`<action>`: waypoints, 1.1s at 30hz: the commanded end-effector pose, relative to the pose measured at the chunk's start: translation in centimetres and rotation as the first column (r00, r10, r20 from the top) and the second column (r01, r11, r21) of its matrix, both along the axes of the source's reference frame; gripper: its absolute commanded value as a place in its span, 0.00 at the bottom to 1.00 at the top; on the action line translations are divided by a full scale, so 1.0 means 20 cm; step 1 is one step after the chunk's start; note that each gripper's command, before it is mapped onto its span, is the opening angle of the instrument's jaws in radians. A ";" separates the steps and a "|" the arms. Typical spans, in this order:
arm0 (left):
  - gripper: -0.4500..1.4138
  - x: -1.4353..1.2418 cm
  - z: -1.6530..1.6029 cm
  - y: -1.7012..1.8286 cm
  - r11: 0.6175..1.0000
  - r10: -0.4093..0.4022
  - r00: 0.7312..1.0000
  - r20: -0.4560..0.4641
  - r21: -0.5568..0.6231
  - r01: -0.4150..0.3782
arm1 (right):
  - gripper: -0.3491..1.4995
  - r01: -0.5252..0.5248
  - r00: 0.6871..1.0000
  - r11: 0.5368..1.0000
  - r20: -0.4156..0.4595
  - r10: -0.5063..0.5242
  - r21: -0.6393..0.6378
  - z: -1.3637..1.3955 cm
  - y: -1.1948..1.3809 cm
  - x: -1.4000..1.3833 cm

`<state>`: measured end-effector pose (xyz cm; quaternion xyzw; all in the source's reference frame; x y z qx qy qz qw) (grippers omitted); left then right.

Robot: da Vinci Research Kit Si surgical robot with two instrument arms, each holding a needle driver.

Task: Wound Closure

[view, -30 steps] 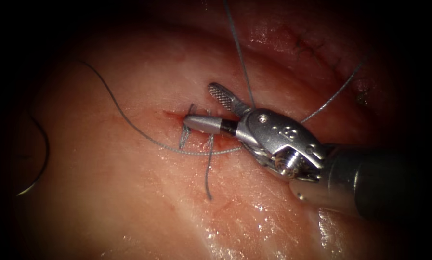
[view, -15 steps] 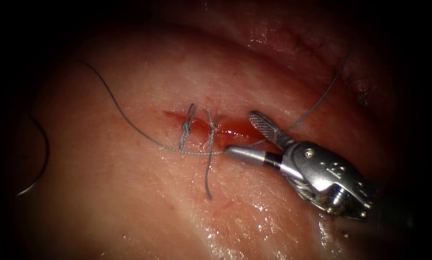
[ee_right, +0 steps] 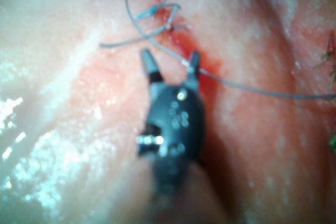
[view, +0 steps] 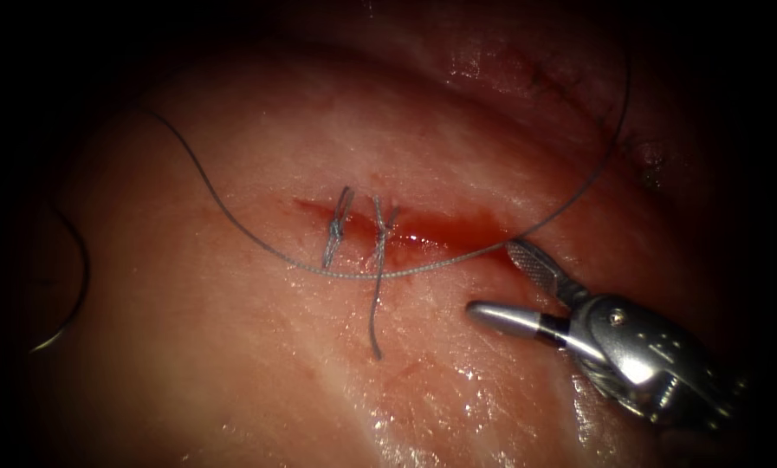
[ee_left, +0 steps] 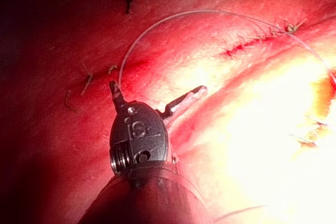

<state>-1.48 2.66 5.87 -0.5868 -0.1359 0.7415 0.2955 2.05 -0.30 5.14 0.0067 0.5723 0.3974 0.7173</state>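
Note:
The cut [view: 444, 232] runs across the tissue [view: 258, 364], with red fluid in its right part and two tied stitches [view: 336, 227] at its left end. My right tool [view: 494, 281] stands open below the cut's right end and holds nothing; its upper jaw lies just beside the thread [view: 319, 267]. The thread sags in a long slack arc below the stitches and rises at the far right. The curved needle [view: 81, 270] lies on the tissue far left of the cut, held by neither tool. My left tool [ee_left: 154, 93] is open, the thread [ee_left: 157, 24] arcing away from beside one jaw.
A cut thread tail [view: 373, 329] hangs down from the right-hand stitch. Older dark stitch marks [view: 561, 82] sit on the tissue ridge at the upper right. Wet, shiny tissue [view: 457, 399] lies below my right tool. In the right wrist view my right tool [ee_right: 170, 61] straddles the thread [ee_right: 252, 88].
My right tool has drawn back from over the stitches to the lower right, jaws open throughout. The strand that ran taut upward has dropped slack into a wide arc.

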 end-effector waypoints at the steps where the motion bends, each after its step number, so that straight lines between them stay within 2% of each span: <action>1: 0.86 -0.003 0.005 -0.009 1.000 0.011 1.000 0.018 0.012 -0.011 | 0.99 0.000 1.000 1.000 -0.002 0.000 0.001 0.004 -0.004 0.005; 10: 0.80 -0.017 0.002 -0.051 0.997 0.071 0.994 0.087 -0.033 -0.068 | 0.99 0.000 1.000 1.000 -0.002 0.000 -0.002 0.005 -0.005 0.008; 15: 0.71 -0.029 -0.003 -0.078 0.992 0.113 0.987 0.118 -0.065 -0.106 | 0.99 0.000 1.000 1.000 -0.002 0.000 -0.002 0.005 -0.005 0.008; 17: 0.68 -0.034 -0.005 -0.090 0.989 0.132 0.985 0.116 -0.076 -0.123 | 0.99 0.000 1.000 1.000 -0.003 0.000 -0.001 0.005 -0.005 0.008; 23: 0.68 -0.045 -0.008 -0.114 0.966 0.199 0.977 0.079 -0.182 -0.183 | 0.99 -0.001 1.000 1.000 -0.002 0.001 0.001 0.004 -0.003 0.008; 28: 0.62 -0.047 -0.010 -0.127 0.947 0.255 0.967 0.030 -0.212 -0.243 | 0.99 -0.003 1.000 1.000 -0.004 0.003 0.004 0.003 -0.002 0.008; 33: 0.61 -0.043 -0.013 -0.137 0.935 0.285 0.958 -0.001 -0.221 -0.279 | 0.99 -0.004 1.000 1.000 -0.004 0.004 0.009 0.001 0.001 0.007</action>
